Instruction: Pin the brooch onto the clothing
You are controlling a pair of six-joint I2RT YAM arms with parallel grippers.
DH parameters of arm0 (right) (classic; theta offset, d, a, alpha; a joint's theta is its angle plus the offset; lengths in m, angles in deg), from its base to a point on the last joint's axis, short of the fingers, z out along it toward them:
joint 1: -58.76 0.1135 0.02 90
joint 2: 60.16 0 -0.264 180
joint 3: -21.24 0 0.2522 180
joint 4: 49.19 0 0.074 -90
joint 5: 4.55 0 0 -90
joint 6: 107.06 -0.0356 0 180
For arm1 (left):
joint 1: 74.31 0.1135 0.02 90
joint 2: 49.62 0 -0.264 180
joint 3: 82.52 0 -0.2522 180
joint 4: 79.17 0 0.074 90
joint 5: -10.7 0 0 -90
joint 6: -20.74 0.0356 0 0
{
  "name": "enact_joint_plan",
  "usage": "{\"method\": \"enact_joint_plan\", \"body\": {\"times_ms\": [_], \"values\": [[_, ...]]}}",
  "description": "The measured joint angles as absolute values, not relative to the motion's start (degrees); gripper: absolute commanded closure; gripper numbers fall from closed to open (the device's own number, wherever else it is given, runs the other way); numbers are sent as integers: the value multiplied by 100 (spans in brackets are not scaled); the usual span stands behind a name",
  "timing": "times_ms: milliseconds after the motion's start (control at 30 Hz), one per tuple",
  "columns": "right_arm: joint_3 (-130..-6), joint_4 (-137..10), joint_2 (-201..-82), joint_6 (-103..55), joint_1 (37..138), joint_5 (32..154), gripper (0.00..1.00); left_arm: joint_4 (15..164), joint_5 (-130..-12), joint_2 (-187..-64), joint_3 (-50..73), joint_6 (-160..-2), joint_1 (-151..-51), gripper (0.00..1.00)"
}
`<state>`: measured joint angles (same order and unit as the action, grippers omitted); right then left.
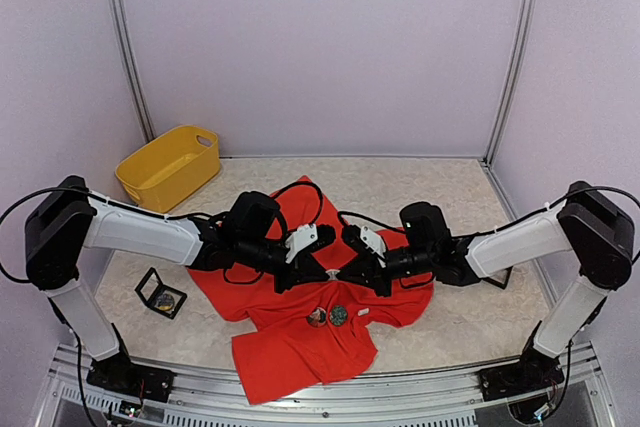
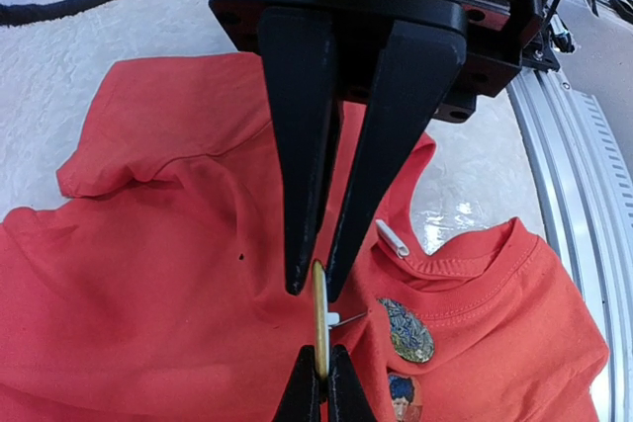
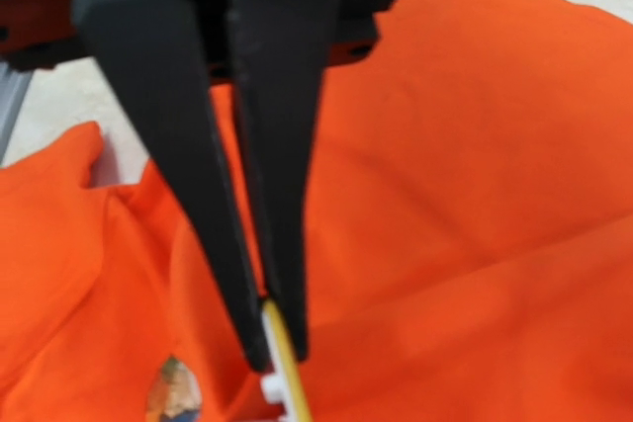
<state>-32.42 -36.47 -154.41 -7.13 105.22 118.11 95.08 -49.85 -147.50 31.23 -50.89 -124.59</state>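
Brooch (image 2: 319,323) sits edge-on at the lower centre of the left wrist view, just above the red shirt (image 2: 148,274). My left tool (image 2: 315,287) nips it from above and my right tool (image 3: 279,351) from below, both pressed together on its thin gold rim. It looks light, stiff and slippery, and its pin (image 2: 351,319) fine; I judge the rim the safest hold. The soft cloth will likely give under the point.

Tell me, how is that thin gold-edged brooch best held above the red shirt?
By its thin rim, from opposite ends. The brooch stands edge-on, too flat to grip across its faces. The left gripper pinches one end and the right gripper the other, which leaves the pin at its side uncovered above the T-shirt.
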Motion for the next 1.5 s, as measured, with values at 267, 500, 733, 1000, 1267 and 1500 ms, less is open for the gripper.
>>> {"method": "enact_joint_plan", "body": {"times_ms": [267,500,733,1000,1267,1500], "values": [[-3419,-3663,-15693,-778,10520,12128,100,9425,-5129,-14748,3130,-5104,-12435,73],[-3489,-3684,-15730,-1218,10498,12240,100,10118,-6222,-14350,3772,-5279,-12632,54],[-3489,-3741,-15778,-1847,10495,12246,100,10485,-6476,-13859,4172,-5602,-12892,65],[-3489,-3778,-15778,-2328,10495,12248,100,10706,-6544,-13961,4266,-6035,-13169,74],[-3489,-3772,-15776,-2534,10495,12257,100,10719,-6697,-14300,4231,-6166,-13163,96],[-3478,-3750,-15776,-2641,10495,12283,100,10728,-6705,-14493,4185,-6236,-13165,100]]}}
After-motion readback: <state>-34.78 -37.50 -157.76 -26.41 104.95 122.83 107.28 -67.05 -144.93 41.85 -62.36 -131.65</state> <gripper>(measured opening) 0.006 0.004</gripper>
